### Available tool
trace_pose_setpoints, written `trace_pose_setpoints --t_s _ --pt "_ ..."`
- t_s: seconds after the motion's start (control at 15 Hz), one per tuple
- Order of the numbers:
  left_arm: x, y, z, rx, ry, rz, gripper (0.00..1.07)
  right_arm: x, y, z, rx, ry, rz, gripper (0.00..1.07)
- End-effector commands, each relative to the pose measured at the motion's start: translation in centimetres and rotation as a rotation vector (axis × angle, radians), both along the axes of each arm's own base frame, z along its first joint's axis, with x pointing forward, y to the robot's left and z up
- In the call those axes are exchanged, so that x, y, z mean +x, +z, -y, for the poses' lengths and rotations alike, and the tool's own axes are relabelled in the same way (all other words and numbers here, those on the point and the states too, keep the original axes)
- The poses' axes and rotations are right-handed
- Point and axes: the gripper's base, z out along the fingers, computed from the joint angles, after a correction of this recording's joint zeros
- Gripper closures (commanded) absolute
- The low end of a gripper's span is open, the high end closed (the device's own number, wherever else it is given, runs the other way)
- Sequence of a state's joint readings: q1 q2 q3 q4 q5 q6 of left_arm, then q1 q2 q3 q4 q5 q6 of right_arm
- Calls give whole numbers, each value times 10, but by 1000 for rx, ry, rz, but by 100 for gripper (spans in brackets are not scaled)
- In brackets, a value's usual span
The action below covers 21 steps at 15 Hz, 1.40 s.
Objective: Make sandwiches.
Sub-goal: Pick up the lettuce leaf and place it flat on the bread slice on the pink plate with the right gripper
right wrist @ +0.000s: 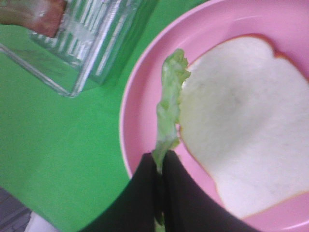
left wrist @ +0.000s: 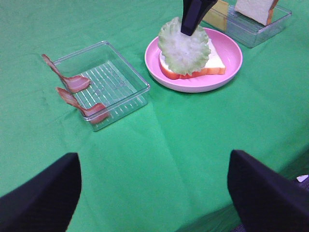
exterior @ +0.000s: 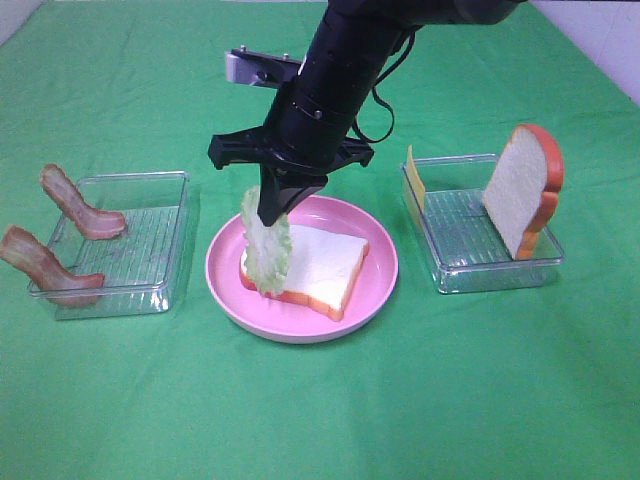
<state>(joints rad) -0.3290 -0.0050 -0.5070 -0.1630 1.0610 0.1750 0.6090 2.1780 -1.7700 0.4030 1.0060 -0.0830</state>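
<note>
A white bread slice (exterior: 322,262) with orange crust lies flat on the pink plate (exterior: 380,285). My right gripper (exterior: 277,210) hangs over the plate's left side, shut on the top edge of a pale green lettuce disc (exterior: 266,248) that dangles on edge, its lower rim at the bread's left end. The right wrist view shows the lettuce (right wrist: 170,111) pinched between the black fingers (right wrist: 145,188), beside the bread (right wrist: 241,125). My left gripper (left wrist: 154,186) is open, high over bare cloth and well away from the plate (left wrist: 231,58); the exterior high view does not show it.
A clear tray (exterior: 170,262) at the left has two bacon strips (exterior: 80,205) draped over its rim. Another clear tray (exterior: 450,275) at the right holds an upright bread slice (exterior: 522,190) and a yellow cheese slice (exterior: 416,185). Green cloth covers the table.
</note>
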Motion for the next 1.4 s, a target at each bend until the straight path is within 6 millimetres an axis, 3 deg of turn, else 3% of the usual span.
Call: trace_pose_setpoints --t_s 0.07,0.67,0.8,1.13,1.27,1.4 --pt "-2 -1 -1 -9 -4 23 27 7 -4 9 -91 -34 49 107" --pt "-2 -1 -1 -9 -4 23 27 12 -4 10 -108 -32 108 104" --pt "-2 -1 -1 -9 -4 23 27 11 -5 12 -125 -23 102 94" --pt "-2 -1 -1 -9 -4 23 27 11 -5 12 -133 -19 103 39" --pt "-2 -1 -1 -9 -4 23 27 11 -3 16 -162 -8 114 30" --pt "-2 -1 -1 -9 -4 23 27 11 10 21 -213 -4 134 30"
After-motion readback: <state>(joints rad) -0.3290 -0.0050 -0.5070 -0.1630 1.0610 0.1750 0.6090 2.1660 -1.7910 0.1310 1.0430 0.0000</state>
